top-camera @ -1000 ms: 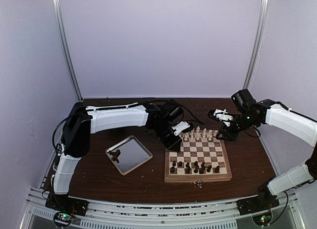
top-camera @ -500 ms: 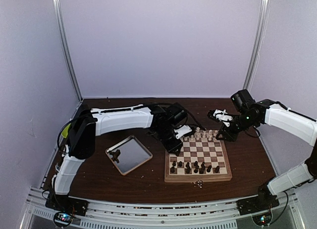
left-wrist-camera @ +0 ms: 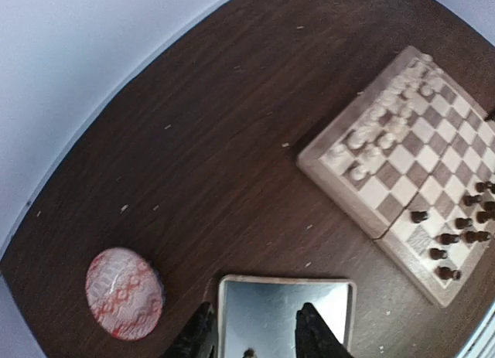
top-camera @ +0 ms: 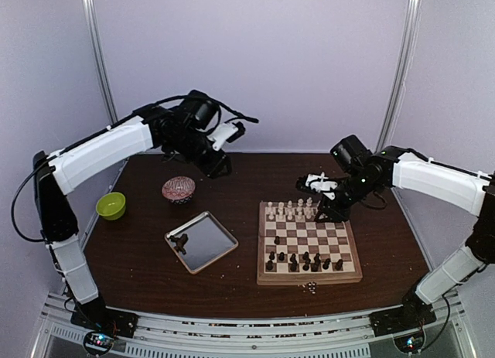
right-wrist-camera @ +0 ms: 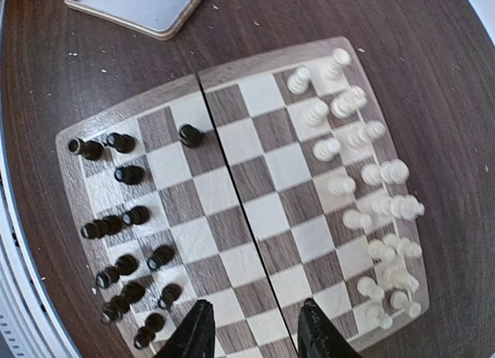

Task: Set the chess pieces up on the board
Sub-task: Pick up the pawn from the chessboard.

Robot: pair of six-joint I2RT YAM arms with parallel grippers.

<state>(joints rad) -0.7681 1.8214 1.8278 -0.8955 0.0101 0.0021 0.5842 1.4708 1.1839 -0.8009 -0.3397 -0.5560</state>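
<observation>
The board (right-wrist-camera: pixel 263 211) lies directly under the right gripper (right-wrist-camera: pixel 255 331); it is a square of light and dark brown checks with a pale wood rim and a thin seam running down its middle. The right fingers (right-wrist-camera: pixel 197 331) stand partly apart with nothing between them, and bare squares show through the gap. Left of that gap the dark chess pieces (right-wrist-camera: pixel 124 265) crowd one edge in a loose, uneven cluster, and one dark piece (right-wrist-camera: pixel 189 134) stands alone further out; right of the gap the cream pieces (right-wrist-camera: pixel 371 180) fill the opposite edge in two ragged rows. All are tiny turned figures, far smaller than a finger; whether some lie tipped over I cannot tell.

In the top view the right gripper (top-camera: pixel 325 209) hangs over the cream side of the board (top-camera: pixel 309 279); the left gripper (top-camera: pixel 220 165) is raised high, well apart from the board. The left fingers (left-wrist-camera: pixel 203 333) are also partly spread and hold nothing; straight below them lies a silver tray (left-wrist-camera: pixel 282 308), with a small dark thing at the frame's bottom edge, too small to name. Left of these jaws sits a red-patterned bowl (left-wrist-camera: pixel 124 292); ahead and to their right lies the board (left-wrist-camera: pixel 402 180); in the top view a green bowl (top-camera: pixel 111 206) stands left of the patterned one.
</observation>
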